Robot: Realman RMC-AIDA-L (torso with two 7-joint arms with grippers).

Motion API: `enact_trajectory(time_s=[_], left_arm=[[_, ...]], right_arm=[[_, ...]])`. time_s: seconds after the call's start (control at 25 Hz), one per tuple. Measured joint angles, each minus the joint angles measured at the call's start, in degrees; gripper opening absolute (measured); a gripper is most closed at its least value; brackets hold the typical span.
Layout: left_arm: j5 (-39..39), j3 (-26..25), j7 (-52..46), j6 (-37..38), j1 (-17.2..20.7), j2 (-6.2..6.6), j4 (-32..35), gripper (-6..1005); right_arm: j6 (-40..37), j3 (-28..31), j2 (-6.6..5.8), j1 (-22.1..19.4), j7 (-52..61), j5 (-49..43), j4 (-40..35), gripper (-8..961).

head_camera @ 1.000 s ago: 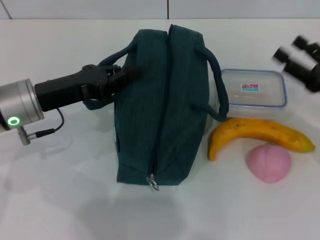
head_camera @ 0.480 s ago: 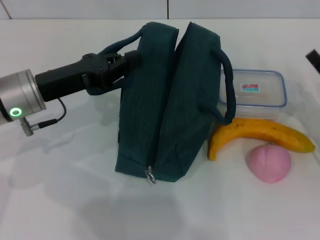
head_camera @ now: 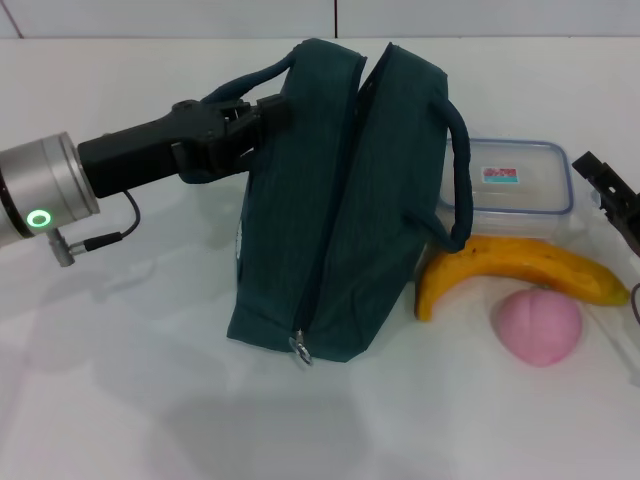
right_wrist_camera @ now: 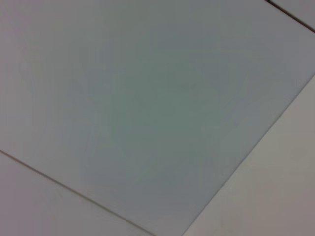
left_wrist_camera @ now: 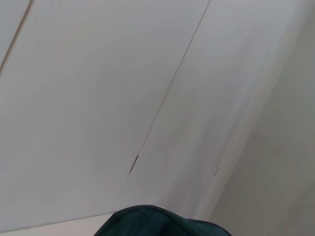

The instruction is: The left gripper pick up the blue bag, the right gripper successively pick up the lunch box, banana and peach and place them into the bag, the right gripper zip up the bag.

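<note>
Head view: the blue bag [head_camera: 340, 210] (zip open) is tilted up on the table [head_camera: 150, 400], its side pinched by the left gripper [head_camera: 262, 118]; the right gripper [head_camera: 612, 195], grip unreadable, is seen beside the lunch box [head_camera: 510, 180].

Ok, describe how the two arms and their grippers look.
The left gripper is a black jointed claw on a long black body, behind it a silver cylindrical wrist with a glowing green ring and a thin black cable. Only a black jointed tip of the right gripper shows.
</note>
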Motion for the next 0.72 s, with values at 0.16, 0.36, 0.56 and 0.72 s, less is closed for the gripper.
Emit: enact_trajectory(time_s=[0.16,0.36,0.56,0.72], left_arm=[[0.2,0.0,-0.1,0.0,0.0,0.0,0.1,44],[0.2,0.0,0.1,0.1,0.2,-0.06,0.2,44],[0.3,0.0,0.1,0.2,0.4,-0.11,0.2,43],[0.3,0.0,0.1,0.4,0.4,-0.14,0.9,43]], right_arm=[[0.8,7.7,0.0,-0.3,0.6,-8.6,0.0,852],[1.4,9.1,0.0,-0.1,3.3,-11.9,-0.5,850],[0.8,9.2,0.0,0.6,5.5,-12.7,-1.0,848],[0.5,9.4,0.0,1.1,6.7,-12.9,-0.9,846]])
